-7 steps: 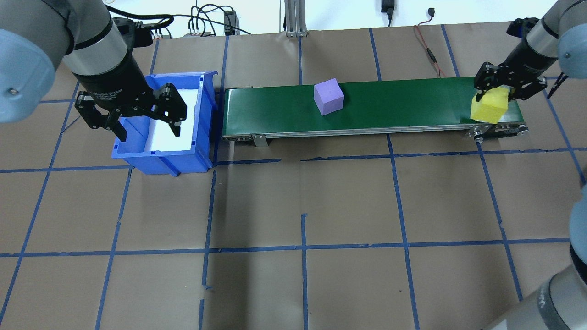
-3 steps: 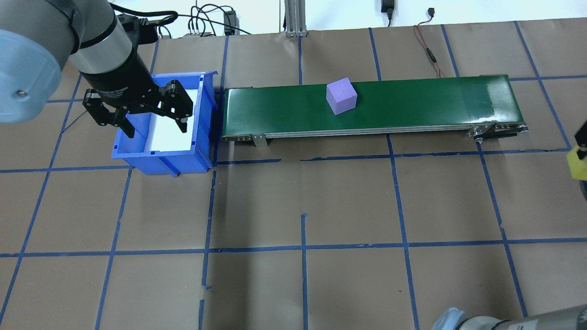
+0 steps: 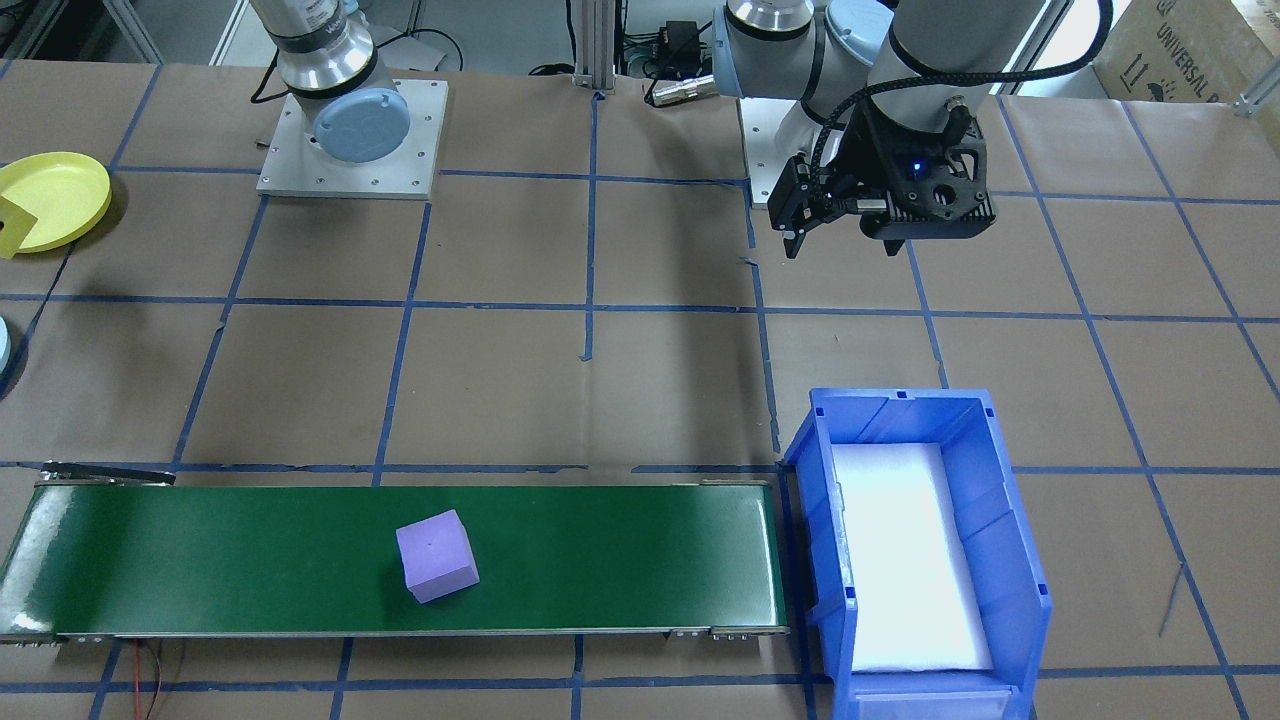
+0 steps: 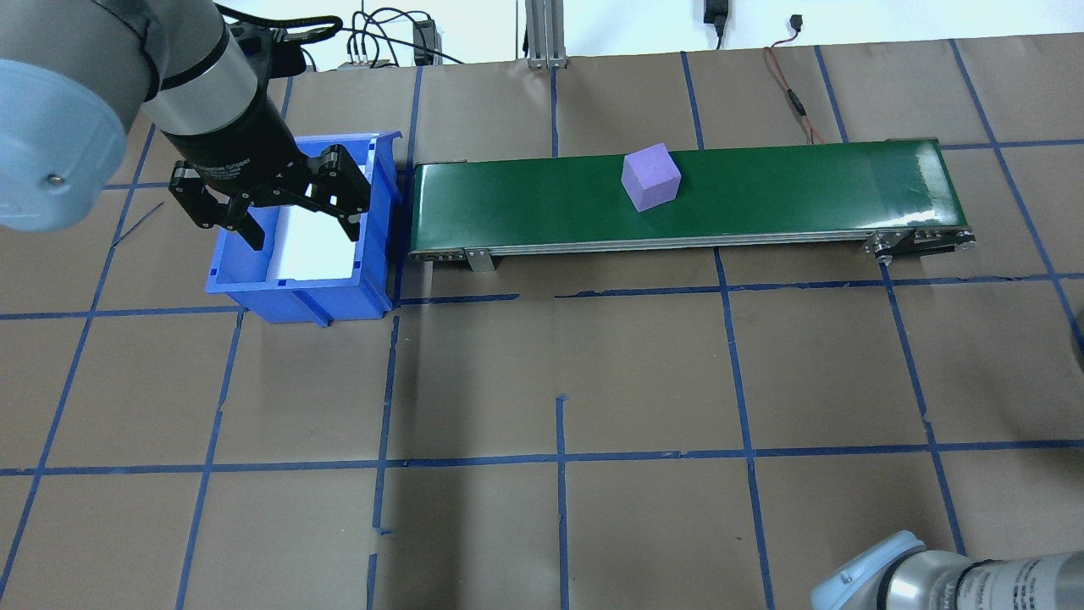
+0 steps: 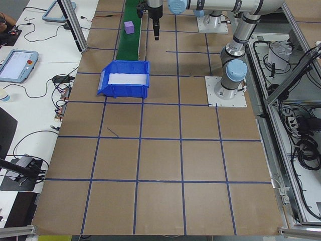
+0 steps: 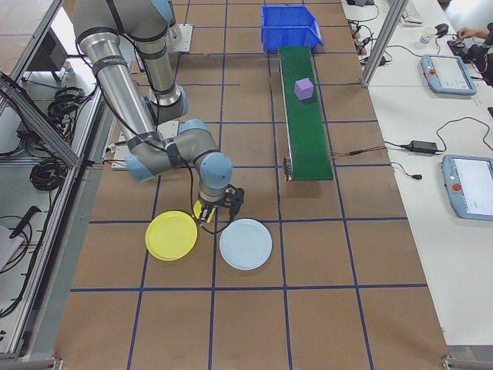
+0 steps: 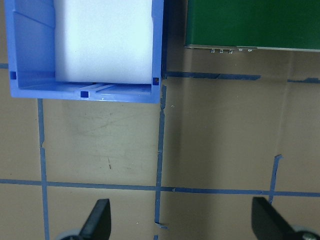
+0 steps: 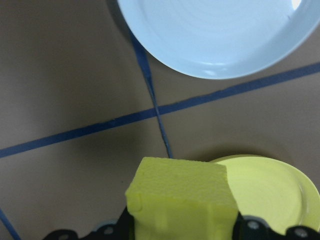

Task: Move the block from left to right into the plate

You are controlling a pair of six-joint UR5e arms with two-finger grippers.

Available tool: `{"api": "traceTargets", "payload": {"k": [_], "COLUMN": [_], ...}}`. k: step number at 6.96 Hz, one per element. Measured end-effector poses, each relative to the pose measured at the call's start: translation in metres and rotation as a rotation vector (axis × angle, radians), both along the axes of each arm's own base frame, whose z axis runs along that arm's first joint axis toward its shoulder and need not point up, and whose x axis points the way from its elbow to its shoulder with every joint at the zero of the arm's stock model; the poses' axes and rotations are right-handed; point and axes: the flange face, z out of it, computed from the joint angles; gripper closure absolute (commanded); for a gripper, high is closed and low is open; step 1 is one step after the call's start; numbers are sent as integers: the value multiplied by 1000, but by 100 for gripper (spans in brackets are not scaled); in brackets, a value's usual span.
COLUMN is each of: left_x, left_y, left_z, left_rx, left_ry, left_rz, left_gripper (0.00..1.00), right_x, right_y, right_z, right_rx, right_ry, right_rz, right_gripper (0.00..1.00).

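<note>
My right gripper (image 8: 182, 227) is shut on a yellow foam block (image 8: 182, 195) and holds it just above the table. In the right wrist view the block overlaps the near rim of the yellow plate (image 8: 270, 190). The exterior right view shows that gripper (image 6: 216, 210) between the yellow plate (image 6: 171, 235) and the conveyor. A purple block (image 4: 650, 178) lies on the green belt (image 4: 762, 195), near its middle. My left gripper (image 4: 303, 235) hangs open and empty, high up by the blue bin (image 4: 296, 292); the left wrist view shows its fingers spread wide (image 7: 97, 220).
A light blue plate (image 6: 246, 243) lies right beside the yellow one. The blue bin (image 3: 1010, 560) holds only a white liner and stands at the belt's left end. Cables run along the table's far edge. A person's hand rests by a tablet at a side desk.
The right gripper lifted the yellow block off the belt's right end and carried it out of the overhead view. The purple block rode rightward along the belt. The left gripper drifted slightly right.
</note>
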Motion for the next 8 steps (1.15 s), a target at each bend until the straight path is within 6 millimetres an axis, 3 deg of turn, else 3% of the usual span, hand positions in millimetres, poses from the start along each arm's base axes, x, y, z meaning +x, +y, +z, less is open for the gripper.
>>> {"api": "traceTargets", "payload": {"k": [2,3,4,6,8], "left_x": [0,0,0,0,0], "left_y": [0,0,0,0,0], "left_z": [0,0,0,1,0], "left_rx": [-1,-1,-2,-3,-2], "left_ry": [0,1,1,2,2], "left_rz": [0,1,1,2,2], "left_gripper": [0,0,0,0,0], "right_x": [-25,-29,-31,-35,-48], "right_y": [62,84,99,99,85], "right_z": [-25,-37,-49,-54,-33], "right_rx": [6,26,51,-5,-94], "right_ry": [-21,-38,-45,-49,-34], "right_rz": [-86,-122,-143,-168,-185], "right_gripper": [77,57,1,0,0]}}
